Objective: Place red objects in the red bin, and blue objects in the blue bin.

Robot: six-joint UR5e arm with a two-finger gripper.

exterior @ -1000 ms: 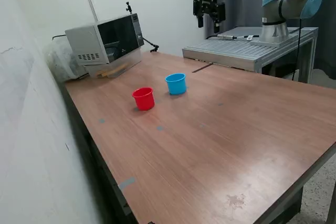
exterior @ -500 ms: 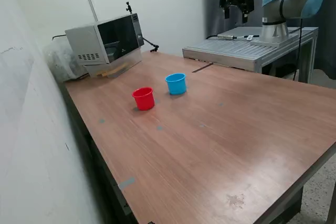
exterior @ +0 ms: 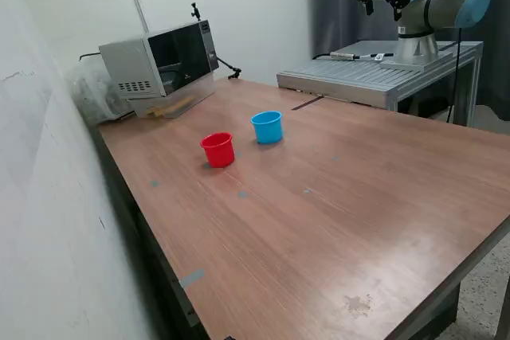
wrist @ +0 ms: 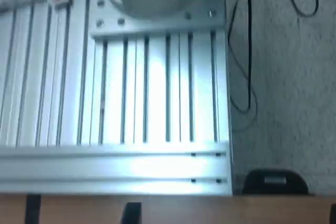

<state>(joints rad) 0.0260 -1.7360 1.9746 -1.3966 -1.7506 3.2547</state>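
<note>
The red cup (exterior: 217,149) and the light-blue cup (exterior: 268,127) stand upright side by side on the wooden table (exterior: 343,220), the blue one toward the exterior view's right. No red or blue cubes show in either view; I cannot see inside the cups. My gripper (exterior: 382,7) hangs high above the aluminium platform (exterior: 370,76) at the back, far from both cups. Its fingers are apart and empty. The wrist view shows not the cups but the fingertips at its bottom edge, the platform (wrist: 147,103) and the floor.
A microwave-like grey box (exterior: 159,65) sits at the table's back corner on the exterior view's left, with a plastic bag beside it. The arm's base (exterior: 416,41) stands on the platform. Cables lie on the floor (wrist: 247,51).
The gripper has swung toward the exterior view's right and upward, from above the platform's near end to beside the arm's own base. The cups have not moved.
</note>
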